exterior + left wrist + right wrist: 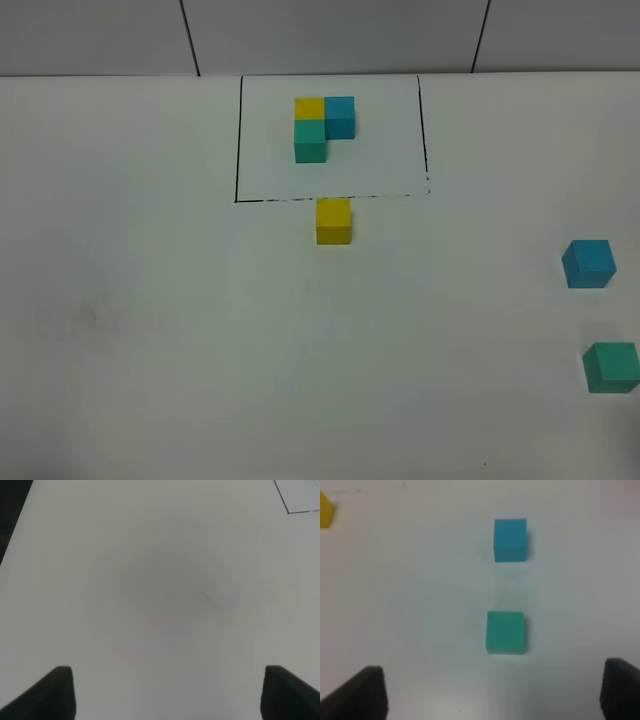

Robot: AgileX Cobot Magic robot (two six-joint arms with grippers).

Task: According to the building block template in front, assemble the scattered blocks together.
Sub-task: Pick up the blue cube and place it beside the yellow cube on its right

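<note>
The building block template is an L of yellow, blue and teal cubes inside a black-lined rectangle at the back of the white table. Of the scattered blocks, the yellow cube sits just in front of the frame's near line. The blue cube and the teal cube lie at the far right. Neither arm shows in the high view. My left gripper is open over bare table. My right gripper is open, with the teal cube just ahead of its fingertips.
The white table fills the view, with a grey panelled wall behind it. A corner of the template's black frame line shows in the left wrist view. The table's dark edge also shows there.
</note>
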